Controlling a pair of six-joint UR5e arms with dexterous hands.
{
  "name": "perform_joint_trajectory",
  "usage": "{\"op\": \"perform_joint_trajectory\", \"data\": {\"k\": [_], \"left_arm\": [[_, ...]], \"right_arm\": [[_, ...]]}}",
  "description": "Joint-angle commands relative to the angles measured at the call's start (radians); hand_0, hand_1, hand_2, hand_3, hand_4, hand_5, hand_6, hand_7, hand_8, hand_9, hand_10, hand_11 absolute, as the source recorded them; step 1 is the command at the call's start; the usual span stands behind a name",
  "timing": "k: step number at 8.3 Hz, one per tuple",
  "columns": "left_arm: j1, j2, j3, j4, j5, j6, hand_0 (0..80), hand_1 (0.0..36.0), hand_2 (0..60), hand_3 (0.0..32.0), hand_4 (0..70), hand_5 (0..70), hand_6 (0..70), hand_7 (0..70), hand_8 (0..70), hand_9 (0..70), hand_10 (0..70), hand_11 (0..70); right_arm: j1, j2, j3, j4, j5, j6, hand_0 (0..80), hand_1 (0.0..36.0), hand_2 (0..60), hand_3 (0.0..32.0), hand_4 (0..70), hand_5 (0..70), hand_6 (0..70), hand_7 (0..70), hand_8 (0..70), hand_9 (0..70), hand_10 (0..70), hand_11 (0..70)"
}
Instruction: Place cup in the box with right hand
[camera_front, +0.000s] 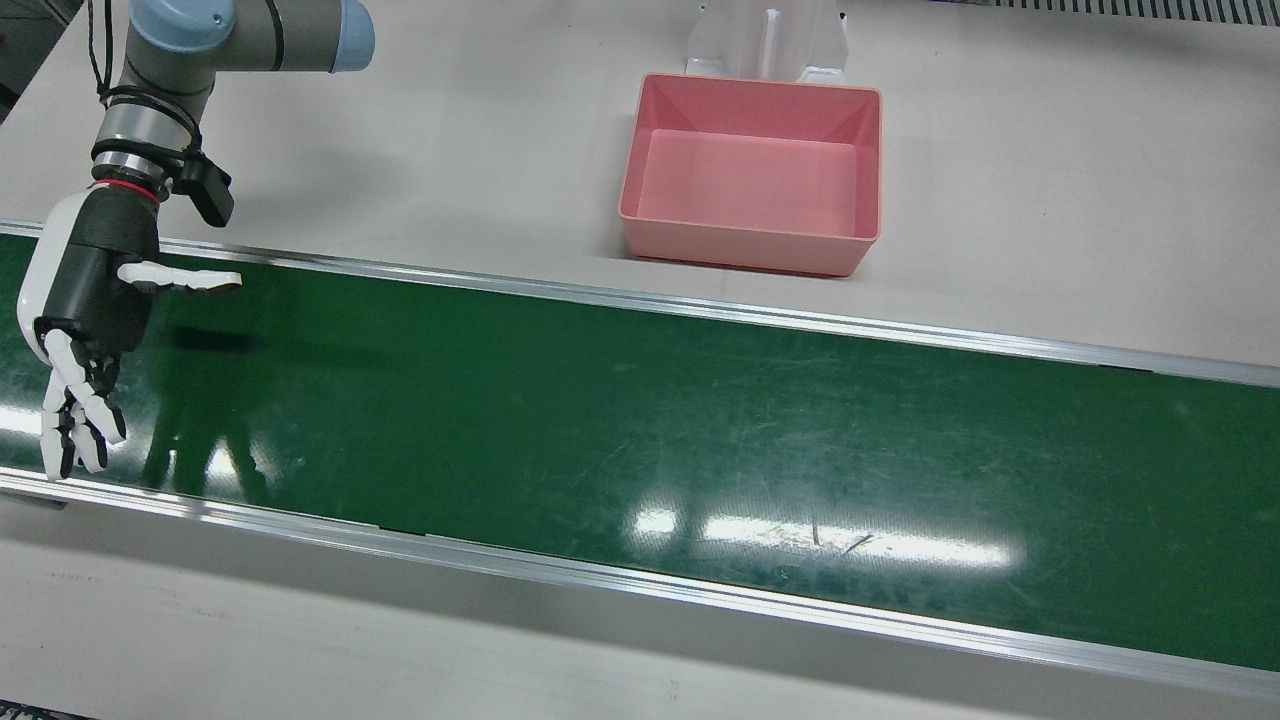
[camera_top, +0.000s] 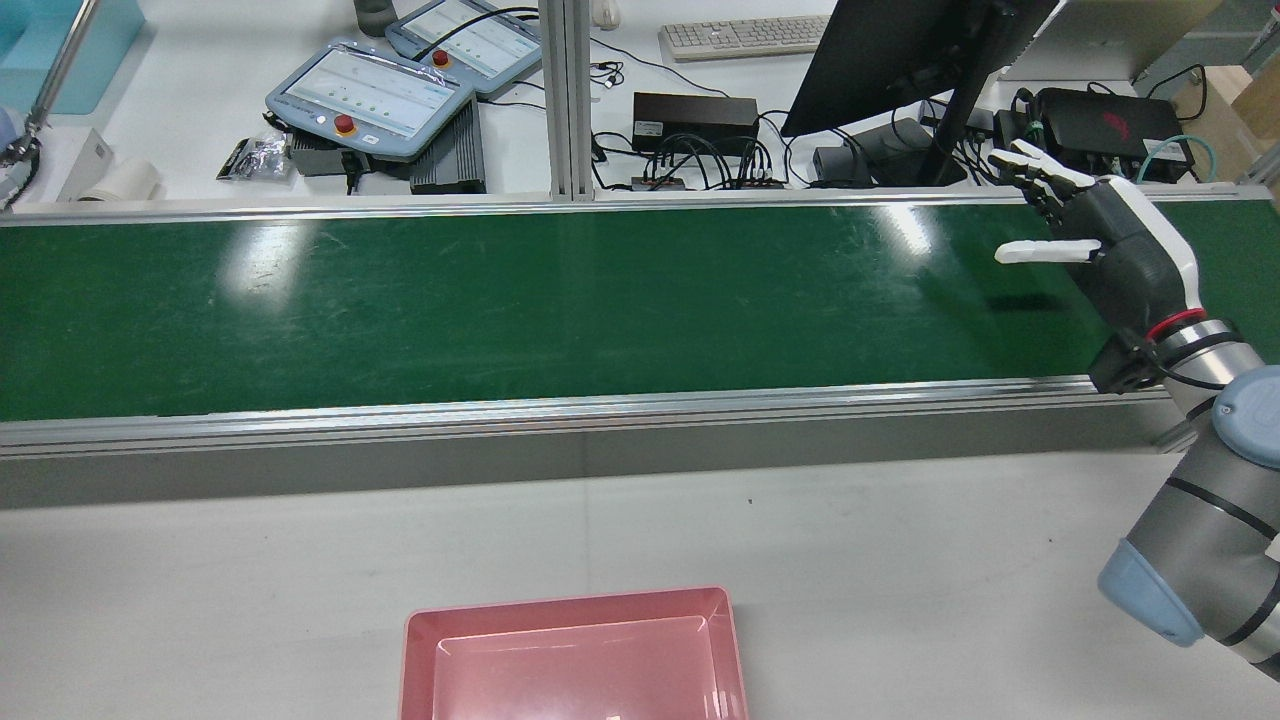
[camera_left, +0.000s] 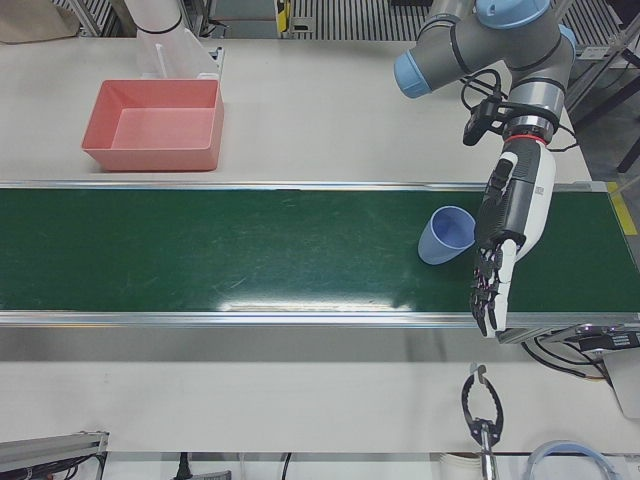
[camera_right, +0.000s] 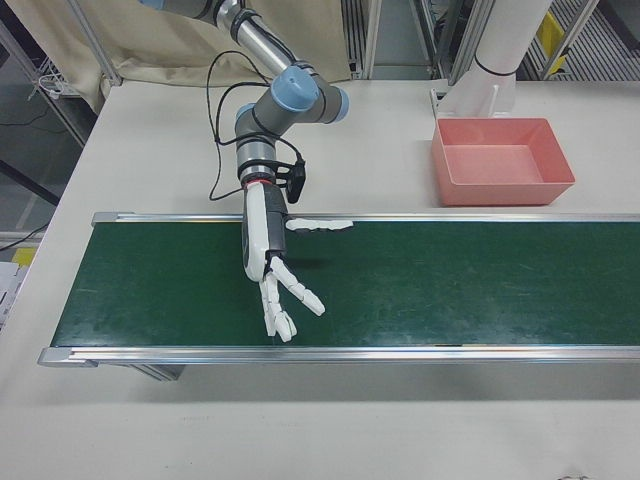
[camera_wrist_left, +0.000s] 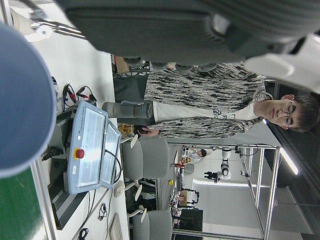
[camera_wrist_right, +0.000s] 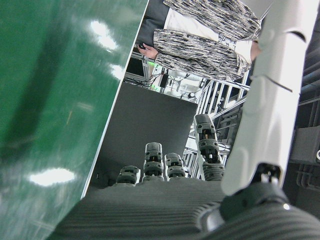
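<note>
Cup (camera_left: 446, 235) is a light blue one, standing upright on the green conveyor belt (camera_left: 250, 260), mouth facing up, by the left hand (camera_left: 508, 235), which hangs just beside it. From the left-front view I can't tell if that hand actually touches the cup or only hovers next to it. It's stretched out flat, fingers pointing down toward the near belt rail, spread a bit and wrapped around nothing. In the left hand view the cup (camera_wrist_left: 22, 95) fills the near corner as a big blue blur, so it's really close to that camera.

The right hand (camera_front: 85, 290) is way off at the other end of the belt, well apart from the cup; none of the views that show this hand show the cup at all. It's hovering over the belt with the forearm dropping almost straight down from the wrist, palm open, fingers (camera_front: 75, 415) fanned out and reaching toward the operators' edge, thumb (camera_front: 180, 278) sticking out sideways along the belt toward the middle. Empty, nothing in its grasp. Same splayed pose in the right-front view (camera_right: 268, 262) and from behind (camera_top: 1105, 245).

The pink box (camera_front: 750, 172) sits on the white table beyond the belt on the robot's side, off to the thumb side of the right hand, and it's got nothing in it.
</note>
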Motion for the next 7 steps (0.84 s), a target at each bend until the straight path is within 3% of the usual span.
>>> {"op": "perform_joint_trajectory", "data": {"k": [1, 3, 4, 5, 7], "left_arm": [[0.0, 0.0, 0.001, 0.0, 0.0, 0.0, 0.0, 0.0, 0.0, 0.0, 0.0, 0.0, 0.0, 0.0, 0.0, 0.0, 0.0, 0.0], [0.0, 0.0, -0.001, 0.0, 0.0, 0.0, 0.0, 0.0, 0.0, 0.0, 0.0, 0.0, 0.0, 0.0, 0.0, 0.0, 0.0, 0.0], [0.0, 0.0, -0.001, 0.0, 0.0, 0.0, 0.0, 0.0, 0.0, 0.0, 0.0, 0.0, 0.0, 0.0, 0.0, 0.0, 0.0, 0.0], [0.0, 0.0, -0.001, 0.0, 0.0, -0.002, 0.0, 0.0, 0.0, 0.0, 0.0, 0.0, 0.0, 0.0, 0.0, 0.0, 0.0, 0.0], [0.0, 0.0, -0.001, 0.0, 0.0, 0.0, 0.0, 0.0, 0.0, 0.0, 0.0, 0.0, 0.0, 0.0, 0.0, 0.0, 0.0, 0.0]], "right_arm": [[-0.003, -0.008, -0.017, 0.052, 0.04, -0.001, 53.8, 15.2, 4.2, 1.4, 3.8, 7.2, 4.7, 12.3, 9.2, 16.0, 3.9, 7.9], [-0.015, -0.007, -0.018, 0.049, 0.04, -0.007, 53.2, 13.4, 2.2, 1.8, 3.1, 7.0, 4.5, 11.5, 9.0, 15.5, 4.0, 7.9], [-0.026, -0.004, -0.028, 0.049, 0.041, -0.007, 53.2, 14.7, 4.3, 1.6, 3.2, 7.1, 4.5, 11.8, 9.1, 15.8, 4.0, 7.9], [-0.028, -0.001, -0.031, 0.049, 0.041, -0.005, 52.3, 17.7, 11.0, 0.4, 4.0, 7.0, 4.9, 13.6, 9.5, 16.7, 3.9, 7.8], [-0.041, -0.001, -0.031, 0.049, 0.041, -0.008, 54.1, 17.9, 8.5, 0.4, 4.6, 7.4, 5.0, 13.6, 9.6, 16.8, 3.8, 7.8]]}}
